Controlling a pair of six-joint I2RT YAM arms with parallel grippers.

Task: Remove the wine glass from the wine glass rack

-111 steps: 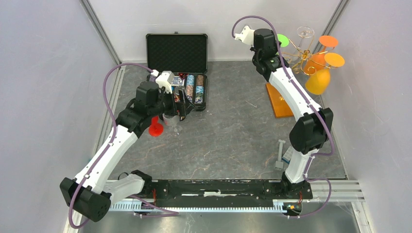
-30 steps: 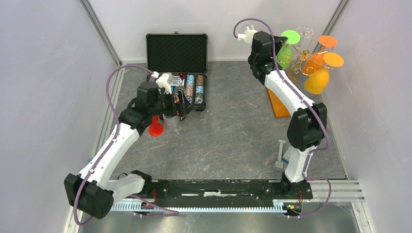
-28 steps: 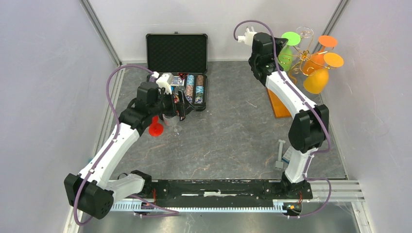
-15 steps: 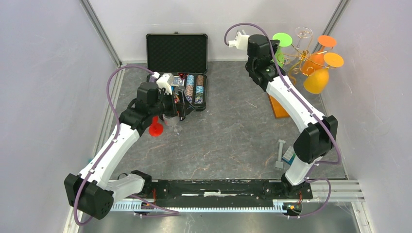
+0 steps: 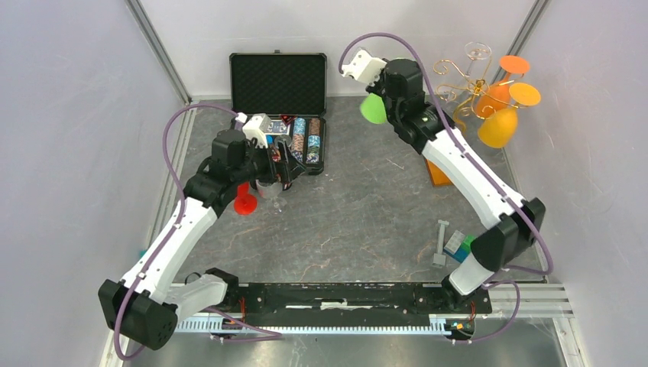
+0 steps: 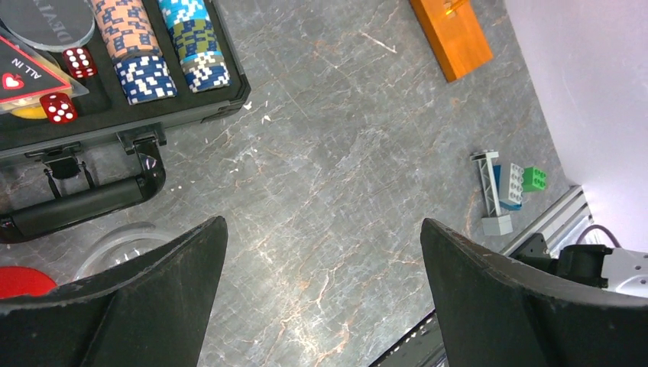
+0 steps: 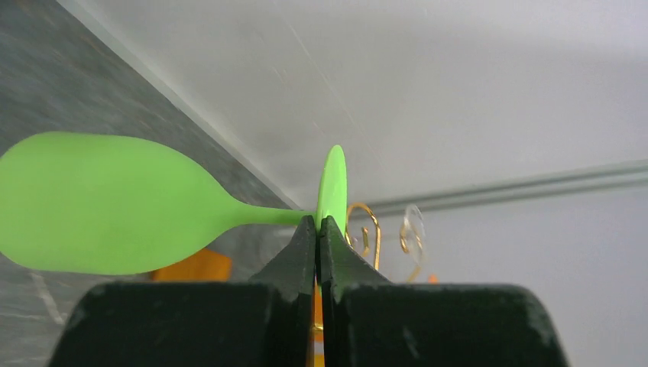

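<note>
My right gripper (image 5: 380, 93) is shut on the flat foot of a green wine glass (image 5: 373, 108) and holds it in the air left of the rack; in the right wrist view the gripper (image 7: 318, 223) pinches the foot, with the bowl (image 7: 107, 202) pointing left. The gold wire wine glass rack (image 5: 466, 82) on its orange-brown base (image 5: 435, 164) stands at the back right with orange glasses (image 5: 500, 126) and a clear glass (image 5: 479, 52) hanging on it. My left gripper (image 6: 321, 237) is open and empty above a clear glass (image 5: 271, 191) and a red glass (image 5: 244, 202).
An open black case (image 5: 280, 107) with poker chips (image 6: 145, 57) and dice lies at the back centre. Small toy bricks (image 5: 451, 243) lie at the front right. Pale walls close in on both sides and behind.
My right gripper has pulled the green glass off the rack and carried it left, away from the gold wire. The left arm has barely moved.
</note>
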